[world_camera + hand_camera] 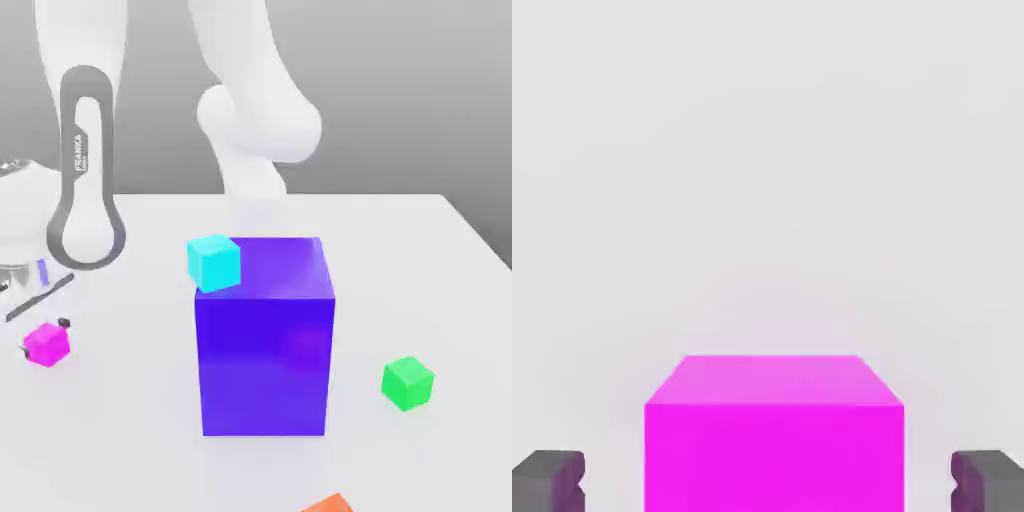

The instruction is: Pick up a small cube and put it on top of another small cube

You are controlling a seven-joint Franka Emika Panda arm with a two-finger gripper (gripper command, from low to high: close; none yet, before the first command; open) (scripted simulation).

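Observation:
The small magenta cube (46, 344) rests on the white table at the exterior view's left. My gripper (44, 338) is down around it, with one dark fingertip (64, 322) on each side. In the hand view the cube (774, 440) sits between the grey fingers (552, 480), and a gap shows on both sides, so my gripper (774, 480) is open and not touching it. The small green cube (407, 382) lies on the table at the exterior view's right, far from the gripper.
A big blue-purple block (265, 340) stands mid-table between the magenta and green cubes. A small cyan cube (213, 262) sits by its upper left corner. An orange cube (328, 504) peeks in at the front edge. The white arm (90, 170) rises at the back left.

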